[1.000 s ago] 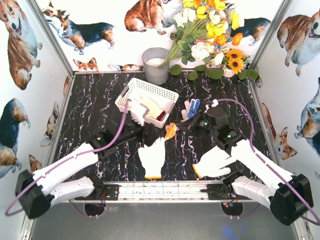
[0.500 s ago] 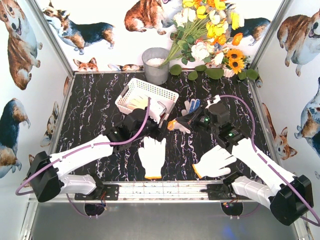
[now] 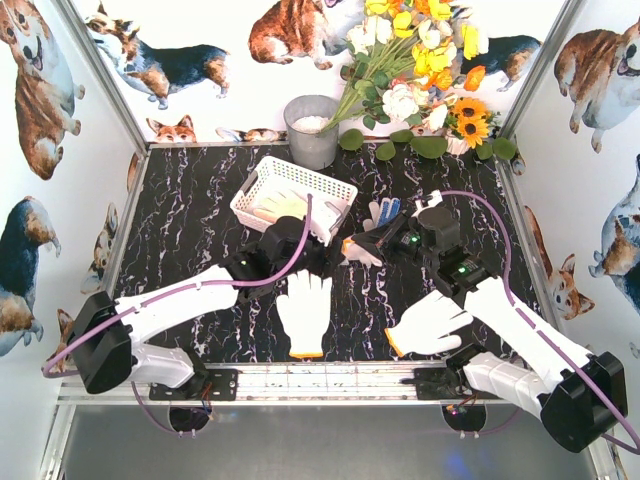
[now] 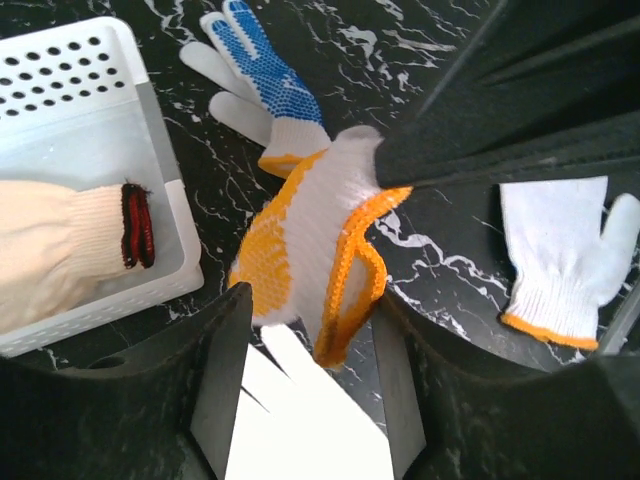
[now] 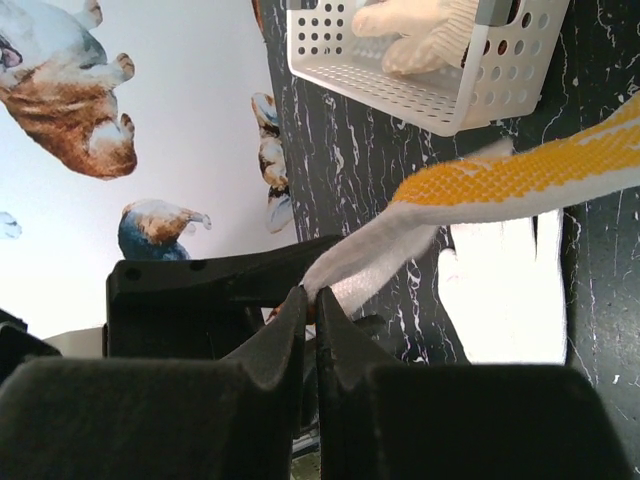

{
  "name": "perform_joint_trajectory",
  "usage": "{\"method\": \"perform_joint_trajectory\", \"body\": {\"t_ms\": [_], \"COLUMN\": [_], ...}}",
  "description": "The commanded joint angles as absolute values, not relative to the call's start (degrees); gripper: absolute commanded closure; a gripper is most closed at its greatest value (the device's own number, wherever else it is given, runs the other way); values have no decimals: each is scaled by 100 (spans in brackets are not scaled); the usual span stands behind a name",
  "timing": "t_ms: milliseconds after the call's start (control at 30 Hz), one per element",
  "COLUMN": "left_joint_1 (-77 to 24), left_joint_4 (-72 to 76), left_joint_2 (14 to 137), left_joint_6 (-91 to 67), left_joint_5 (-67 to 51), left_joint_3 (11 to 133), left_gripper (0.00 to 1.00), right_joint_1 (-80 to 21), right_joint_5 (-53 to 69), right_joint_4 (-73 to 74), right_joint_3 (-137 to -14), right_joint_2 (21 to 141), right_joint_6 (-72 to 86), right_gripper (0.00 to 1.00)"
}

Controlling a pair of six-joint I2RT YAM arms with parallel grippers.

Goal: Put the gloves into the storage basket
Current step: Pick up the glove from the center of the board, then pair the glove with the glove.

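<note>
We logged the right pincer (image 5: 310,297) clenched on an orange-palmed glove (image 4: 300,230), held off the worktop (image 3: 190,210) near the storage basket (image 3: 292,176). The left pincer (image 4: 312,300) was released, its jaws standing either side of that glove. The basket held a cream red-cuffed glove (image 4: 60,240). A blue-palmed glove (image 4: 250,60), a middle white glove (image 3: 303,312) and a right-hand white glove (image 3: 428,325) lay on the worktop, so we judged the task less than half done.

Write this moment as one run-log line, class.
right gripper: shut on orange-palmed glove | left gripper: open near it | storage basket: cream glove inside
</note>
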State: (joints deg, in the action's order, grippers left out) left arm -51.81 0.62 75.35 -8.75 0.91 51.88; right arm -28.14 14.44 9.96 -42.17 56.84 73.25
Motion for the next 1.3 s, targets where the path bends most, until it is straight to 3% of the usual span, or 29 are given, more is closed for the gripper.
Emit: {"method": "perform_joint_trajectory", "body": {"t_ms": [0, 167, 700, 967, 1267], "left_joint_1": [-5226, -5227, -4919, -4746, -4755], "left_joint_4": [332, 6, -1707, -1757, -1599], "left_joint_2": [7558, 7504, 6686, 6316, 6188], "left_joint_6": [-764, -657, -551, -710, -1453], "left_joint_5": [810, 1598, 2793, 2107, 932], "left_joint_3": [5442, 5623, 5508, 5050, 4183], "left_gripper": [61, 100, 100, 100, 100], "right_joint_1": [-2848, -2879, -3451, -3564, -3928], "right_joint_5": [1363, 1566, 1933, 2318, 2263], "right_joint_4": [553, 428, -531, -565, -281], "right_joint_3": [-4344, -4311, -4838, -4995, -4195], "right_joint_2": [5516, 5634, 7143, 7527, 7117], "right_joint_6": [7349, 7325, 7164, 6933, 7014], "right_gripper": [100, 100, 100, 100, 100]}}
